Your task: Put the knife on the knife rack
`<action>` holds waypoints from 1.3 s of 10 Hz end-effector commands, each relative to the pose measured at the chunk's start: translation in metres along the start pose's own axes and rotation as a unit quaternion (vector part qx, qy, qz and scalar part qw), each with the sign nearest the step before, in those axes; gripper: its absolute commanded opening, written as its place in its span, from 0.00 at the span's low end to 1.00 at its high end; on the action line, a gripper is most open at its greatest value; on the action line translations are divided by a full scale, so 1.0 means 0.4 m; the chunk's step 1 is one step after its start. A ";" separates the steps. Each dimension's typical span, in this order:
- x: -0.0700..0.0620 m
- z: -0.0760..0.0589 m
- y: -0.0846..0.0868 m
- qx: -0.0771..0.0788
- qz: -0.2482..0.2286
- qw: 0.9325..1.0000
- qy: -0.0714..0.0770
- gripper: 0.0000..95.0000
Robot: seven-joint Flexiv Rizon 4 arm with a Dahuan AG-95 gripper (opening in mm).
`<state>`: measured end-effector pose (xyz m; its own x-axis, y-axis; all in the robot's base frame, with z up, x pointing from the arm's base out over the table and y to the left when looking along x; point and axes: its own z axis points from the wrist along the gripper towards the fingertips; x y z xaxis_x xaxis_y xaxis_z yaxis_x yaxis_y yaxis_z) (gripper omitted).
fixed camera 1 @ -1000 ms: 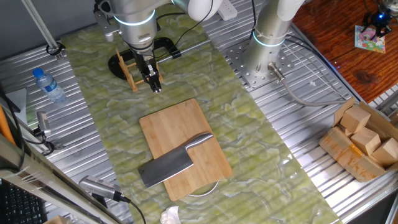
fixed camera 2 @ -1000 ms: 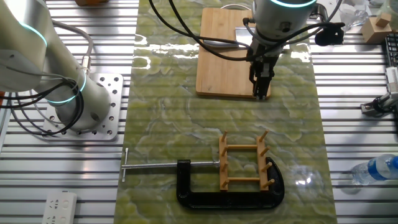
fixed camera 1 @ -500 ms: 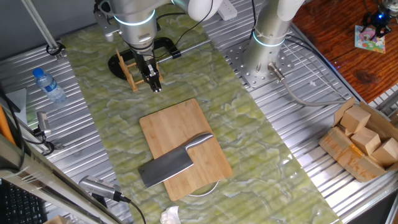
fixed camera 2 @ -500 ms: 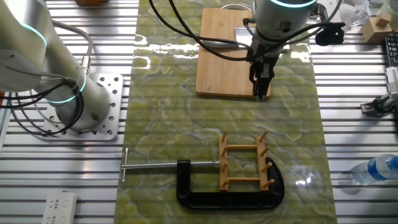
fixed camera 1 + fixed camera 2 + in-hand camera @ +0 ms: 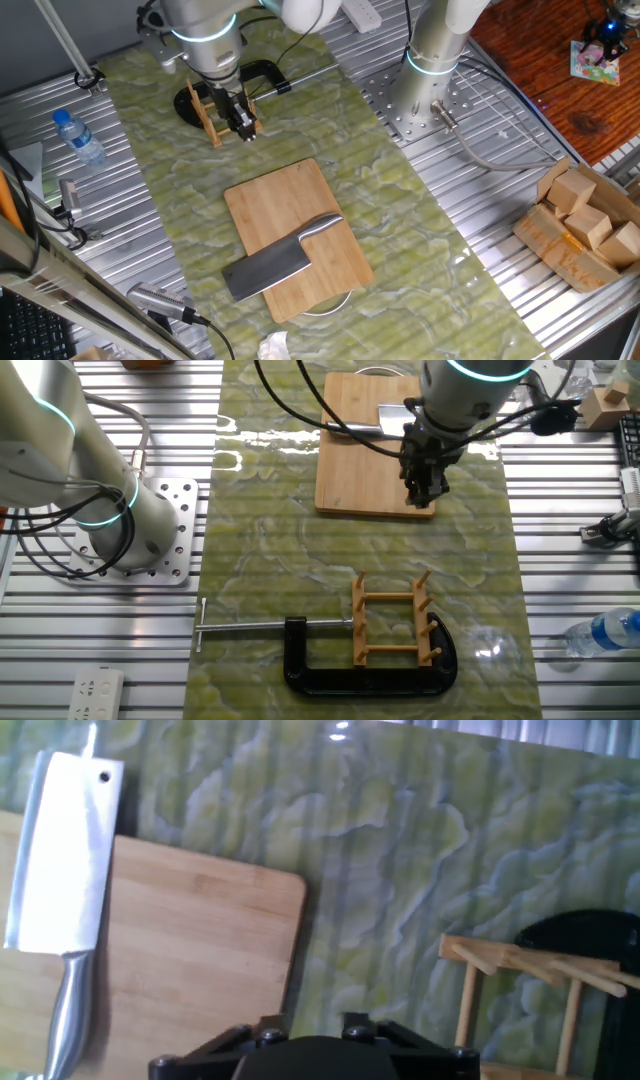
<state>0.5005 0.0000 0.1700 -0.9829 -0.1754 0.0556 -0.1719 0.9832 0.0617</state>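
Knife (image 5: pixel 275 263) lies flat on the board (image 5: pixel 290 215). Gripper (image 5: pixel 245 130) hangs near the rack (image 5: pixel 207 112), holding nothing. I cannot tell how wide it is open.

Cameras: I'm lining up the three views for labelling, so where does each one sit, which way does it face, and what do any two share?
One fixed view: high beyond the board's end, facing the rack; shows the arm and gripper near the rack.
Other fixed view: high behind the rack, facing the board; the gripper hangs over the board's near edge, a second arm at left.
Hand view: on the hand, looking down at knife, board, rack; the gripper's two dark fingers show at the bottom edge.
Shared: all three show board and rack.
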 end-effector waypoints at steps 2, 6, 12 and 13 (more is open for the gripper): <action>-0.024 0.012 -0.009 -0.034 0.017 0.999 0.001 0.00; -0.126 0.065 -0.033 -0.127 0.054 0.990 -0.011 0.00; -0.254 0.175 0.082 -0.204 0.092 0.974 -0.014 0.00; -0.269 0.189 0.114 -0.208 0.100 0.973 -0.016 0.00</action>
<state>0.5930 0.0638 0.0938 -0.9969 0.0183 0.0770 0.0510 0.8925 0.4482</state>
